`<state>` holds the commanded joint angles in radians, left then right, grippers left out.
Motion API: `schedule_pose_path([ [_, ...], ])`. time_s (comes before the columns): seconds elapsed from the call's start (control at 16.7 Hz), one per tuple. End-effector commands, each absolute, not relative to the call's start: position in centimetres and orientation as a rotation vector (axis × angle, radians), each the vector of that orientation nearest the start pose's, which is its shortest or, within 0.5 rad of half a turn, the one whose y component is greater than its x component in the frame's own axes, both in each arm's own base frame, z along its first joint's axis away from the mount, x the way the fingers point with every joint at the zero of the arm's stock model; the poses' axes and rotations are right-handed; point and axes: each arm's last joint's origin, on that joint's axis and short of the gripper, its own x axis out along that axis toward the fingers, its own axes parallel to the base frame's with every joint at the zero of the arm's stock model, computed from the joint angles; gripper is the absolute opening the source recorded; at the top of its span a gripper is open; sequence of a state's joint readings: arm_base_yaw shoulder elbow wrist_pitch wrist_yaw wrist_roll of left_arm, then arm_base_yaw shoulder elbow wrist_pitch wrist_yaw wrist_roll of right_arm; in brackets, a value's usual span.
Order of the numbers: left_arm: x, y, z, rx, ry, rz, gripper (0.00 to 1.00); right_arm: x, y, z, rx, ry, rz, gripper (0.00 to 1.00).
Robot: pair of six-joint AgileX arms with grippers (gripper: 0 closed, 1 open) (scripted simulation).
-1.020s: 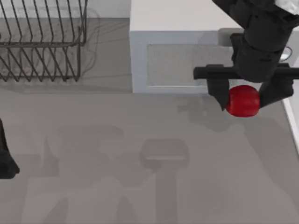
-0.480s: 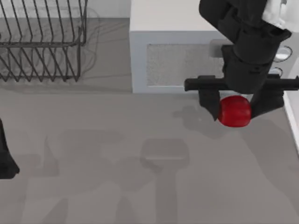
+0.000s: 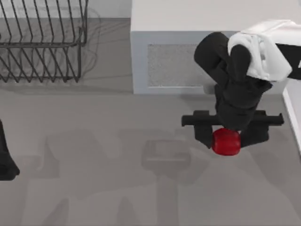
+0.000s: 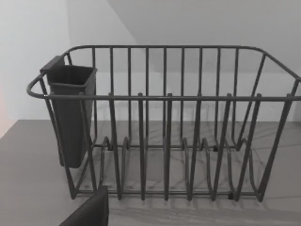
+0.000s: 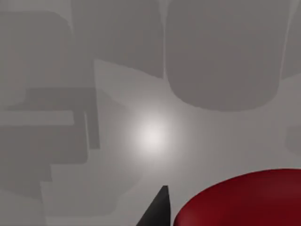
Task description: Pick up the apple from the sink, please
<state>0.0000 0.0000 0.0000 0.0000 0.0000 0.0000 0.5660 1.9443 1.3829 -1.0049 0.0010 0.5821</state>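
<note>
The right hand (image 3: 226,136) pinches the apple (image 3: 226,141), a smooth glossy red ball, between its two black fingers above the matte grey counter (image 3: 94,165), in front of the white boxy microwave (image 3: 178,28). The left hand (image 3: 5,160) is parked at the counter's left edge; I cannot tell its fingers. A dark wire dish rack (image 4: 164,141) stands at the back left.

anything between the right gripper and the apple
No. The right gripper is shut on the apple, fingers on either side, held above the grey counter in front of the microwave. The left gripper is parked at the left edge.
</note>
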Motion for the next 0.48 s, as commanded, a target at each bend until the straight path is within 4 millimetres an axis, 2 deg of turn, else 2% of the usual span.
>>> schedule_pose_path([
  [0.12,10.57,-0.12,16.0,0.0,0.0,0.0,1.0,30.26,19.61,16.0,0.008,1.571,-0.008,0.0],
  [0.3,10.57,-0.12,16.0,0.0,0.0,0.0,1.0,30.26,19.61,16.0,0.008,1.571,-0.008,0.0],
  [0.48,10.57,-0.12,16.0,0.0,0.0,0.0,1.0,30.26,19.61,16.0,0.008,1.571,-0.008,0.23],
])
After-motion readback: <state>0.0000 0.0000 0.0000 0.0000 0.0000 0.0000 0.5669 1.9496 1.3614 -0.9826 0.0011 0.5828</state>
